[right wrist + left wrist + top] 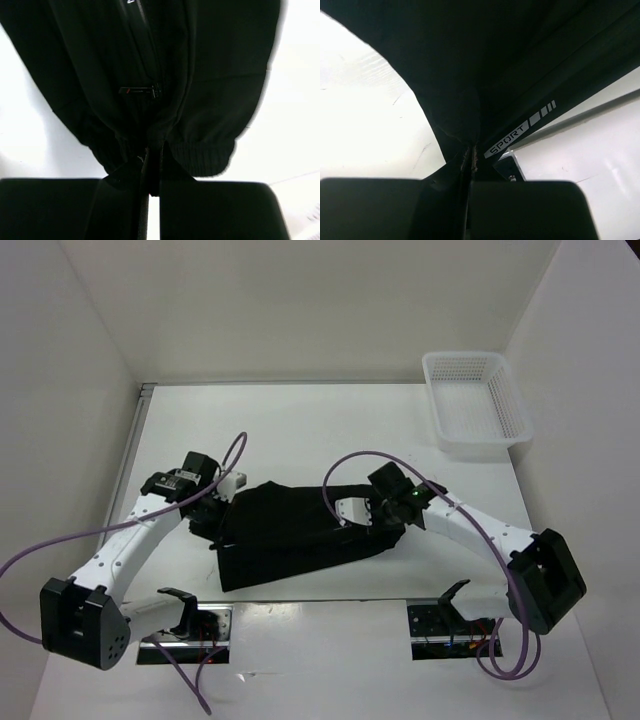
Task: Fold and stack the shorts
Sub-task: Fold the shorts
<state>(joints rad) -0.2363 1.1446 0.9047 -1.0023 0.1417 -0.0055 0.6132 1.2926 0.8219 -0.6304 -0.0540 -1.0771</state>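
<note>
The shorts (295,535) lie as a dark, rumpled slab on the white tabletop (300,430), in its middle and towards the near edge, stretched from 9 o'clock to 3 o'clock between the two arms.

The left pincer (214,516) sits at the shorts' 9 o'clock edge. Its wrist view shows the two fingers pressed together with a fold of black cloth pinched between them. Just to the 1 o'clock side of that pinch runs a pale SPORT mark (507,140) followed by short bars, printed along a seam.

The right pincer (374,516) sits at the shorts' 3 o'clock edge. Its fingers are also pressed together, pinching the gathered ribbed band (200,152) of the shorts. At 12 o'clock from that pinch a small zip pull (142,91) lies across the cloth.

A white mesh basket (478,405) stands at the far corner of the tabletop, at about 1 o'clock from the shorts and well apart from them. Purple cables (350,462) loop over both arms.
</note>
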